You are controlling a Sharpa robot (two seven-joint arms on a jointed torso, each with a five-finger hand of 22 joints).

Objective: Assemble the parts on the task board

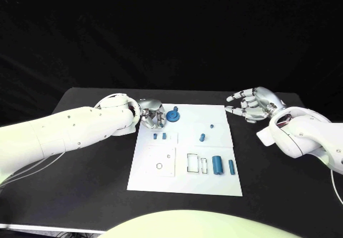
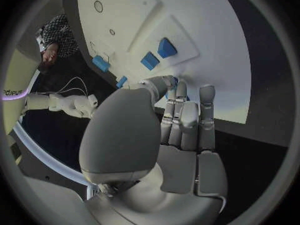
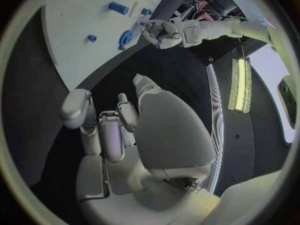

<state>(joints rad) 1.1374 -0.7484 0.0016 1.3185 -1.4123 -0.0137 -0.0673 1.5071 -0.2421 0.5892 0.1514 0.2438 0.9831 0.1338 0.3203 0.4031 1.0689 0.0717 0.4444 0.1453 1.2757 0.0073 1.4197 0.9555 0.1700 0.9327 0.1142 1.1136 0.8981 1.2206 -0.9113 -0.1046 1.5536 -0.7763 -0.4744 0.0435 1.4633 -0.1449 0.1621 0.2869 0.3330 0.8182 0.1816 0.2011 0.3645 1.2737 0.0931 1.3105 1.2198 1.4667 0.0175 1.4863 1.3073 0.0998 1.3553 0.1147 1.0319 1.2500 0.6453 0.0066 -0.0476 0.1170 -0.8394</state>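
Left hand (image 1: 151, 115) is down at the far left corner of the task board (image 1: 214, 184), fingers curled round a blue round part (image 1: 174, 117). Whether it truly grips or only touches that part I cannot tell, since the fingertips hide the contact. The right hand (image 1: 253, 105) hovers over the bare table (image 1: 85, 163) off the board's far right corner, fingers loosely spread, holding nothing. On the board, a blue cylinder (image 1: 216, 165) lies beside two empty near recesses; a thinner blue peg (image 1: 231, 167) lies just beside it. Two small blue pieces (image 1: 159, 136) stand near the left hand.
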